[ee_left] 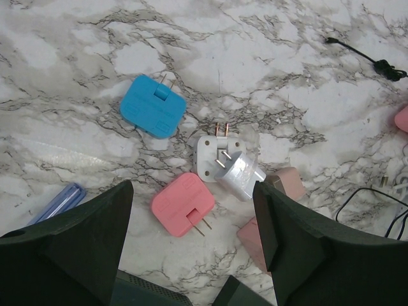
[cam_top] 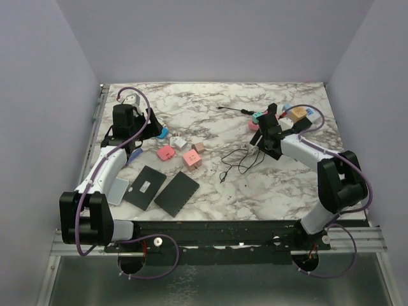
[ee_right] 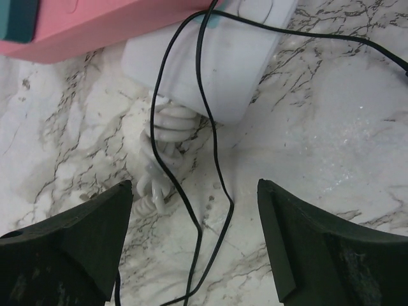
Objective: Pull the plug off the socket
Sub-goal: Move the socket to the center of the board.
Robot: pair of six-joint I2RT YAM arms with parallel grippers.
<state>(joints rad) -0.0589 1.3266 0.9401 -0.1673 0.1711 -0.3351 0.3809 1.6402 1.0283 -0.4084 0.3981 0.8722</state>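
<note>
Both grippers' fingers are apart. Right gripper hovers over the socket at its cord end, on the table's right side, and 1 black cable crosses it. Best to avoid that cable, clamp the pink block, likely the plug, and pull straight. Left gripper could pin the socket. No container shows.

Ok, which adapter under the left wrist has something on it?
The white square adapter, under a silvery round plug; blue adapter and pink adapter lie bare.

Overhead rear view, two close wrist views
</note>
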